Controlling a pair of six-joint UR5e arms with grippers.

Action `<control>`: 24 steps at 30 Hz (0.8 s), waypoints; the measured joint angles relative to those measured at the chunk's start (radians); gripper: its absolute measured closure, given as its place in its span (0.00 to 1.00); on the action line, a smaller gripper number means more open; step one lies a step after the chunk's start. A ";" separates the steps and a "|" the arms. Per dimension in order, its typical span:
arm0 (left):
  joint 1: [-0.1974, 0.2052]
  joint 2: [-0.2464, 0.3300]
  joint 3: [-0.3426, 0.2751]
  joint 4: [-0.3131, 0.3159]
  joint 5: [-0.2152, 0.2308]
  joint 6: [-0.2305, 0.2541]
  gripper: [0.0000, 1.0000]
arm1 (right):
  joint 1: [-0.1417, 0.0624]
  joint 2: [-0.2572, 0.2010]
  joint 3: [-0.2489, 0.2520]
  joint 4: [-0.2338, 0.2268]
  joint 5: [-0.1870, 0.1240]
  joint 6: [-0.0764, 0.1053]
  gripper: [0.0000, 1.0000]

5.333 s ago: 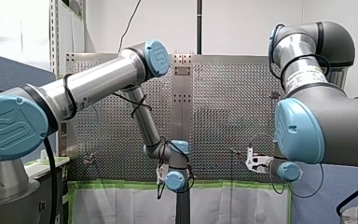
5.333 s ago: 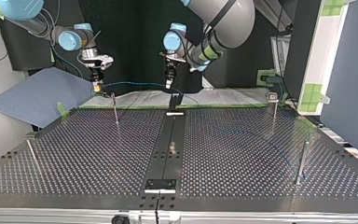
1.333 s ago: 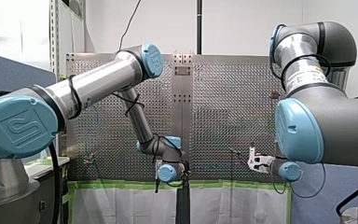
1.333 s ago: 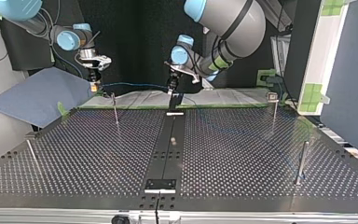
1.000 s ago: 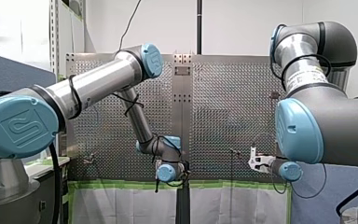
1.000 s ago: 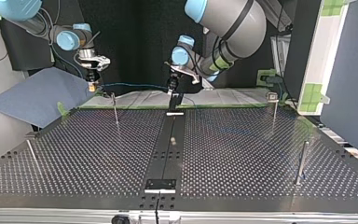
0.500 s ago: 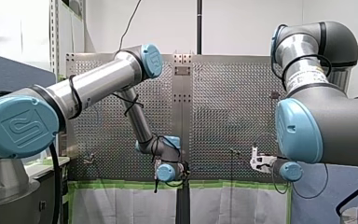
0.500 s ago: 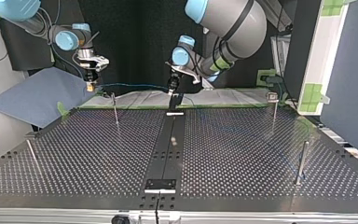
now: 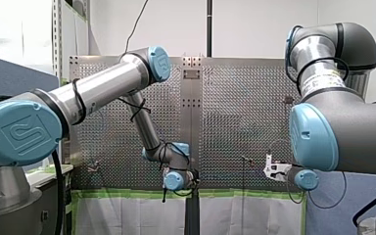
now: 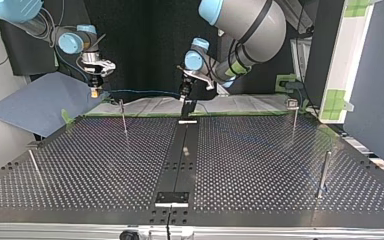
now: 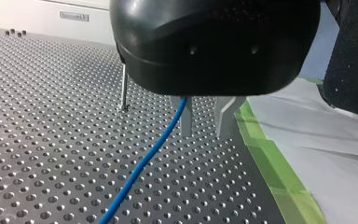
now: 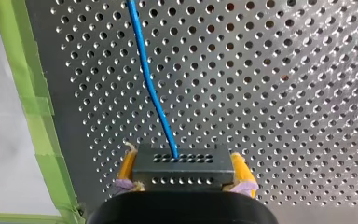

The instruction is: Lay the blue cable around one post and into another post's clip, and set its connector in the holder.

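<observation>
Thin blue cable (image 12: 151, 88), blocky black connector (image 12: 182, 170)

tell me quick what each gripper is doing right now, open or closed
left gripper: cannot be told; the blue cable runs up to it.
right gripper: closed on the connector.

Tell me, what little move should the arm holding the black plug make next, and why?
Probably my right gripper should carry the connector past the nearby post, since the blue cable runs straight to my left gripper, apparently wrapping no post yet.
</observation>
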 joint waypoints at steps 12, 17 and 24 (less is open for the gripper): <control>0.002 0.000 0.000 0.000 0.009 0.000 0.96 | -0.008 0.000 -0.001 0.000 0.003 0.000 1.00; 0.005 0.000 0.000 0.000 0.030 0.000 1.00 | -0.009 0.000 0.000 0.000 0.003 0.000 1.00; 0.007 0.000 0.000 -0.003 0.046 -0.001 1.00 | -0.009 0.000 0.000 0.000 0.003 0.000 1.00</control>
